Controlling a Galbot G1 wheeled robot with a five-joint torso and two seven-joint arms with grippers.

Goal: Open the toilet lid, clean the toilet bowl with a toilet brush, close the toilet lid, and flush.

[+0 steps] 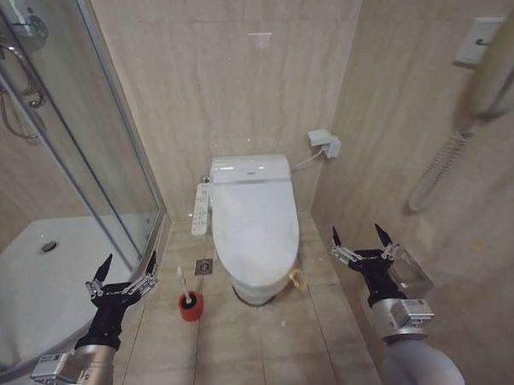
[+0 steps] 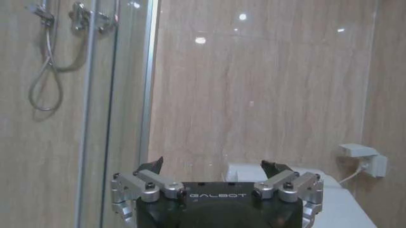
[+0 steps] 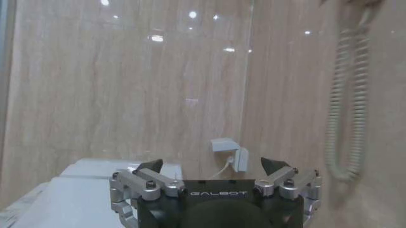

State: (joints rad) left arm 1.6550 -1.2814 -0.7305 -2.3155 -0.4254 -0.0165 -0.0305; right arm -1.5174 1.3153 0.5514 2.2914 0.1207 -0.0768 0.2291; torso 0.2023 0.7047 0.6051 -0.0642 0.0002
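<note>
The white toilet lid (image 1: 254,222) lies shut over the toilet bowl (image 1: 259,288) at the middle of the head view; a yellow strap (image 1: 297,280) hangs at its near right edge. A button panel (image 1: 201,208) runs along the bowl's left side. The toilet brush (image 1: 182,283) stands upright in its red holder (image 1: 190,307) on the floor, left of the bowl. My left gripper (image 1: 129,264) is open, held up left of the brush. On the other side of the bowl, near the wall, my right gripper (image 1: 359,234) is open as well. Both hold nothing.
A glass shower door (image 1: 111,165) and white shower tray (image 1: 39,279) fill the left side. A floor drain (image 1: 204,266) sits beside the bowl. A wall phone with coiled cord (image 1: 439,163) hangs on the right wall, and a socket (image 1: 323,142) right of the tank.
</note>
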